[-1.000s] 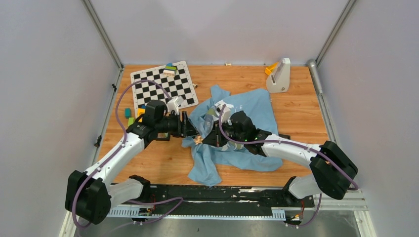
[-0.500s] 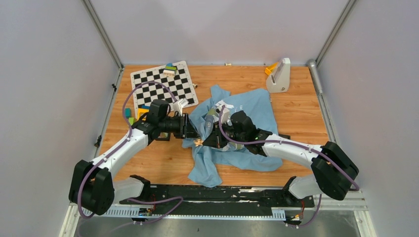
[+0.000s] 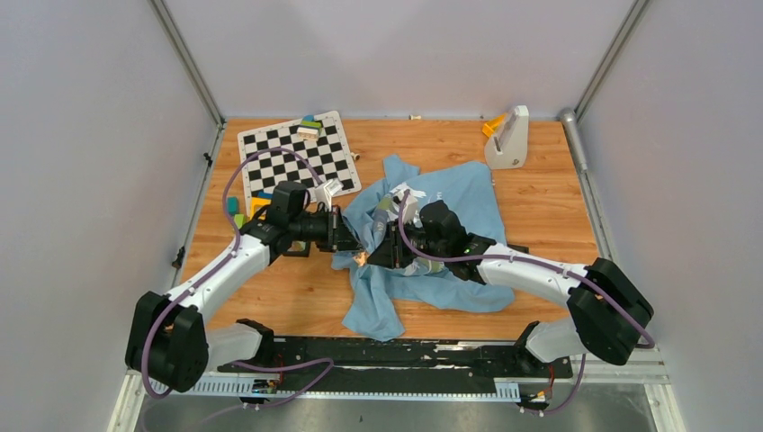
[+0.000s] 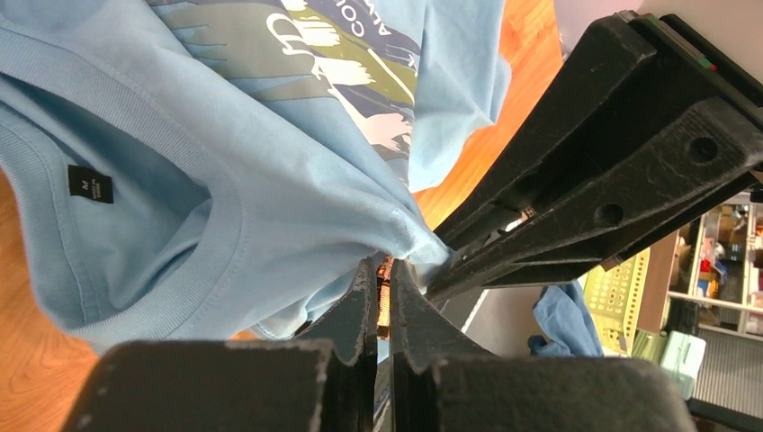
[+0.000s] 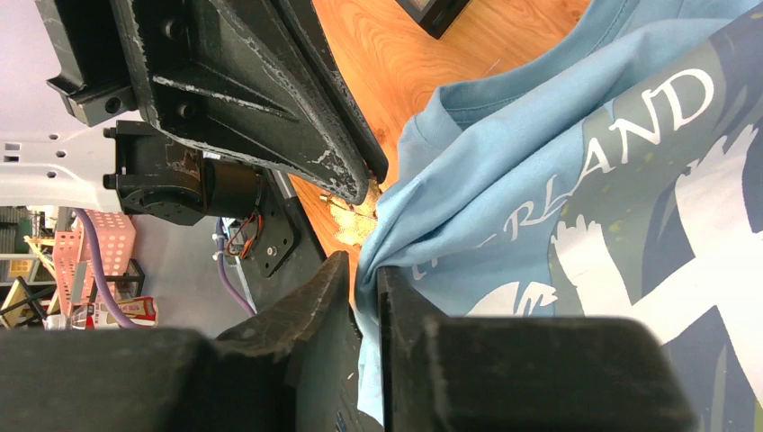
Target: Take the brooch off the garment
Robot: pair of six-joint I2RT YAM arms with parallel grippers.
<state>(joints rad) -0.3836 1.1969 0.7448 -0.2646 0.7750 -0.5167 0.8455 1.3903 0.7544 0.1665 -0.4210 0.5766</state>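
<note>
The garment (image 3: 459, 202), a light blue T-shirt with white lettering, lies crumpled on the wooden table. Both grippers meet at its left edge. The brooch (image 4: 384, 292) is a tiny orange piece at a lifted fold of cloth. My left gripper (image 4: 382, 265) is shut on it, and it shows as an orange speck (image 3: 361, 258) from above. My right gripper (image 5: 363, 265) faces the left one with a fold of the garment (image 5: 585, 180) between its narrowly parted jaws. The brooch (image 5: 355, 220) glints just beyond that fold, beside the left gripper's fingers (image 5: 342, 180).
A checkerboard (image 3: 297, 157) lies at the back left with toy blocks (image 3: 310, 126) on its far edge. More blocks (image 3: 236, 211) sit beside the left arm. A white stand with an orange piece (image 3: 508, 137) is at the back right. Grey walls enclose the table.
The left arm has stayed at the lifted fold and its jaws have closed on the brooch. The right arm stays put on the cloth.
</note>
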